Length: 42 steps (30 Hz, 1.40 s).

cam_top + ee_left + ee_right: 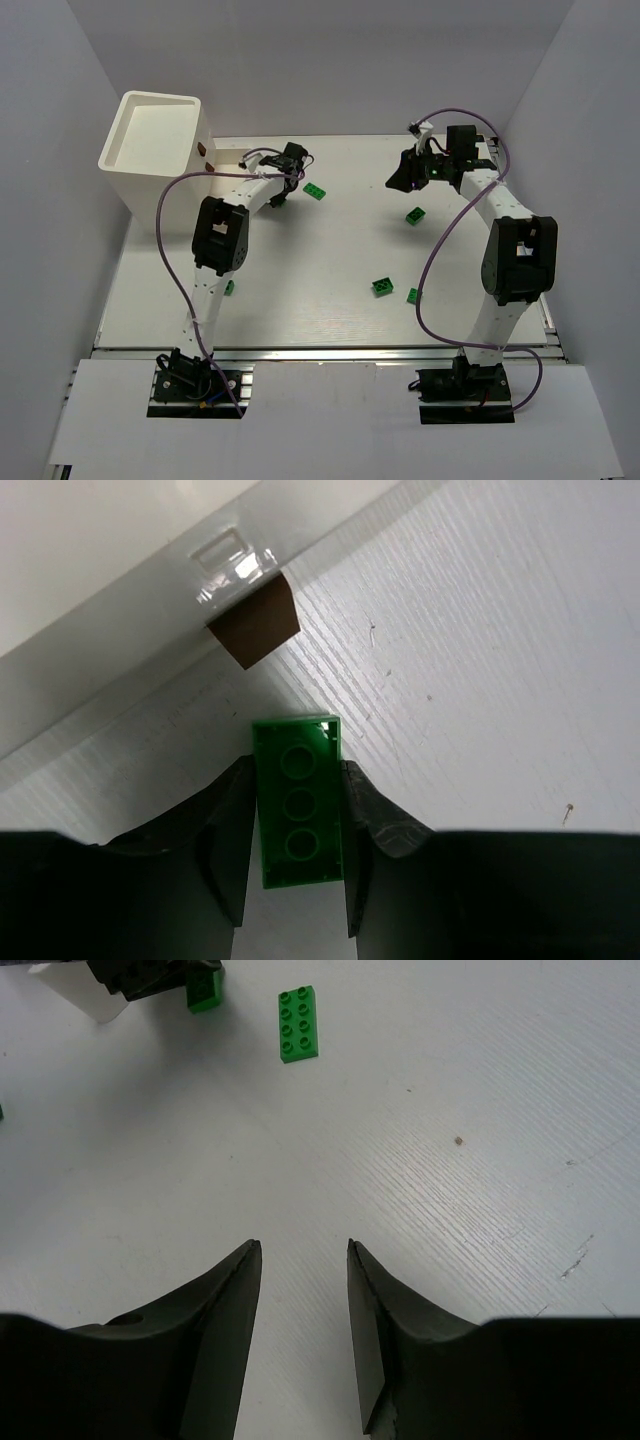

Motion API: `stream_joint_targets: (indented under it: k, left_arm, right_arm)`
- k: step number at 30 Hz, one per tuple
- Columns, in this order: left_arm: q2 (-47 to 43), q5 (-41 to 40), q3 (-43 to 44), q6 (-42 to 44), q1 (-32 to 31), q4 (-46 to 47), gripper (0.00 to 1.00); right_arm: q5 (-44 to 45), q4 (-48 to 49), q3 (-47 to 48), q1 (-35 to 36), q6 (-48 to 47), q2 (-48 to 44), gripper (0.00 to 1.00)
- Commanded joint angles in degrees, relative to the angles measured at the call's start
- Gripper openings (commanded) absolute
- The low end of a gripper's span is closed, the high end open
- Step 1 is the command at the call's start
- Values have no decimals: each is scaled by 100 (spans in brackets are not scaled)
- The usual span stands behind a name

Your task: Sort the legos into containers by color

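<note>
A dark green lego (298, 800) sits between the fingers of my left gripper (298, 765), hollow underside towards the camera. Both pads press its long sides, so the gripper is shut on it. This happens close to the white container (150, 140), whose wall (100, 630) carries a brown mark (255, 625). From above, the left gripper (279, 198) is right of the bin. My right gripper (304, 1245) is open over bare table, at the back right (403, 181). Another green lego (299, 1024) lies ahead of it, also seen from above (316, 192).
More green legos lie on the table: one mid right (414, 215), two near the front (382, 287) (413, 295), one by the left arm (229, 288). White walls enclose the table on three sides.
</note>
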Motion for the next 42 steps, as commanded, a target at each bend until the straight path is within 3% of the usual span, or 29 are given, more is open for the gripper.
stream_joint_targets:
  k: [1,5,6,8,14,21,30,32,34,35,38,42]
  left_arm:
    - [-522,447,-525,498,-70,337,14]
    - [-1235,1044,-1096,2114,-132,1899,4]
    - [-1367,1203,-1263,2805,-132,2147,1]
    - [-1692,1520,-1334,3389,-132,2517,0]
    - [-2176,1495,-1265,5137,0,2492,0]
    - [-2352,477,-1177,6361,210,2282,0]
    - [-2159,-351,-1326,6855,615,2167,0]
    - [-2089,-360,-1370,6898,667,2184,8]
    - [-2054,-369,-1387,6855,667,2159,29]
    - [-2053,-317,-1396,6846,720,2167,49]
    - [-2062,-185,-1414,6820,720,2150,71]
    - [-2088,-149,-1396,6688,720,2027,78]
  right_arm:
    - [-68,0,279,-9,-15,47,45]
    - [-86,-27,297,-1,-15,82,45]
    - [-103,-35,306,8,-15,82,45]
    - [-138,-44,323,26,-24,91,45]
    - [-200,-70,306,43,-77,91,45]
    - [-227,-106,271,61,-94,91,45]
    - [-139,-343,350,87,-261,135,46]
    - [-86,-387,367,114,-305,144,49]
    - [-33,-448,420,114,-349,161,52]
    - [115,-518,455,105,-401,179,54]
    - [824,-878,736,149,-489,310,59]
    - [1732,-1257,991,166,-612,583,63]
